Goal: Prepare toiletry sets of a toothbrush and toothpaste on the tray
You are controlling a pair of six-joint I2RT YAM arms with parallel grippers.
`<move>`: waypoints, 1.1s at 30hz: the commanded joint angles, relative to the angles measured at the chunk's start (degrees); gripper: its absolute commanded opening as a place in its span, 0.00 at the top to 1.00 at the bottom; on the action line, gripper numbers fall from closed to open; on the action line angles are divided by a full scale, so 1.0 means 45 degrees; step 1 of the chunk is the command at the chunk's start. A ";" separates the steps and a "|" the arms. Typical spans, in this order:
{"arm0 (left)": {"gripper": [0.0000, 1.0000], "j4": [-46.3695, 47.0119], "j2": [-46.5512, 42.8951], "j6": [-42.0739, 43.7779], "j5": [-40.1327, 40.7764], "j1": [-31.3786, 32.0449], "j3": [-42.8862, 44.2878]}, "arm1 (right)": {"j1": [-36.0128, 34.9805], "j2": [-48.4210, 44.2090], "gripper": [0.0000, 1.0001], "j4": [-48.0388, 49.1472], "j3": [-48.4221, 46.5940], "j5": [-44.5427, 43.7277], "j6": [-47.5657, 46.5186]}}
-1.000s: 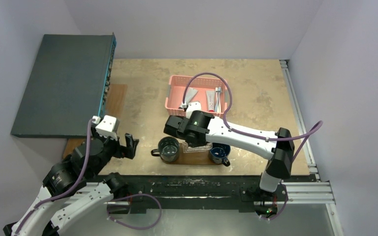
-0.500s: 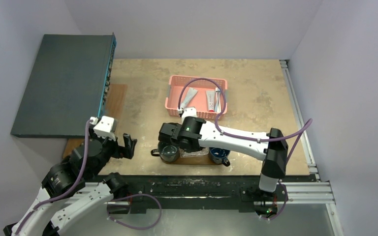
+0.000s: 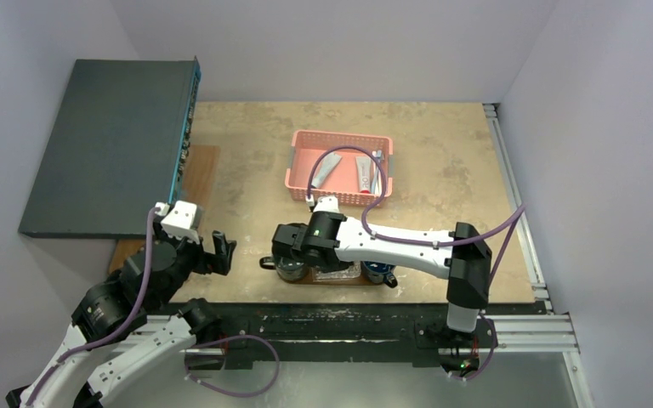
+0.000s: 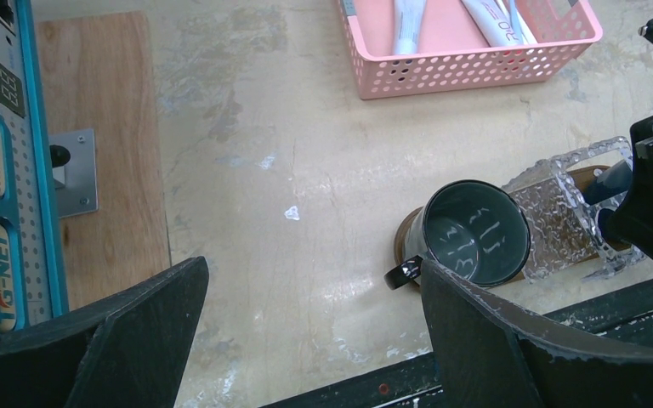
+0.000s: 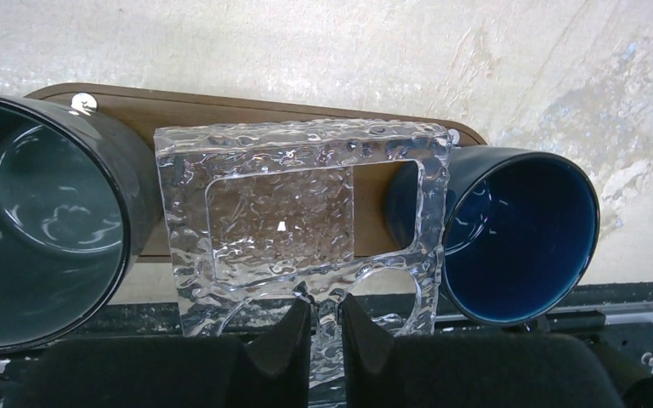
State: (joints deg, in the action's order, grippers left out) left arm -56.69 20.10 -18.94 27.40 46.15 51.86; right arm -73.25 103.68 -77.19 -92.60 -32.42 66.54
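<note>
The toothpaste tubes (image 3: 327, 167) and a slim toothbrush (image 3: 377, 170) lie in the pink basket (image 3: 299, 174) at the back; the tubes (image 4: 408, 21) also show in the left wrist view. The dark brown tray (image 5: 221, 106) lies near the front edge, mostly covered. Over it hangs a clear textured holder (image 5: 281, 212), and my right gripper (image 5: 325, 306) is shut on its near edge. My left gripper (image 4: 315, 268) hangs open and empty over bare table, left of the tray.
A grey mug (image 5: 42, 229) stands on the tray's left end and a blue mug (image 5: 519, 234) at its right end. A large blue-grey box (image 3: 110, 144) fills the back left, beside a light wooden board (image 4: 102, 127). The black table rail (image 3: 349, 319) runs just in front of the tray.
My right arm has moved slightly toward the near edge, bringing the clear holder down between the two mugs. The left arm has barely shifted.
</note>
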 commanded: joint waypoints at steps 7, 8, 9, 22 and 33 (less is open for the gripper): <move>0.05 0.0119 -0.0089 -0.0147 0.0145 -0.0033 0.0321 | -0.0089 -0.0026 1.00 -0.0200 0.0223 -0.0407 0.0789; 0.05 0.0117 -0.0086 -0.0147 0.0157 -0.0030 0.0314 | -0.0089 -0.0014 1.00 -0.0194 0.0225 -0.0448 0.0797; 0.05 0.0107 -0.0076 -0.0147 0.0161 -0.0032 0.0313 | -0.0089 0.0014 1.00 -0.0196 0.0225 -0.0460 0.0798; 0.05 0.0126 0.0035 -0.0166 0.0159 -0.0040 0.0293 | -0.0089 0.0443 1.00 -0.0320 0.0465 -0.0610 0.0991; 0.05 0.0117 0.0065 -0.0166 0.0218 -0.0040 0.0293 | -0.0089 0.0588 0.87 -0.0441 0.0368 -0.0568 0.1284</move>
State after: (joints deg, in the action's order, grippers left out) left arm -56.71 20.08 -18.96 27.46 46.15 51.86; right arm -73.49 107.09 -77.41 -90.61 -33.10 69.43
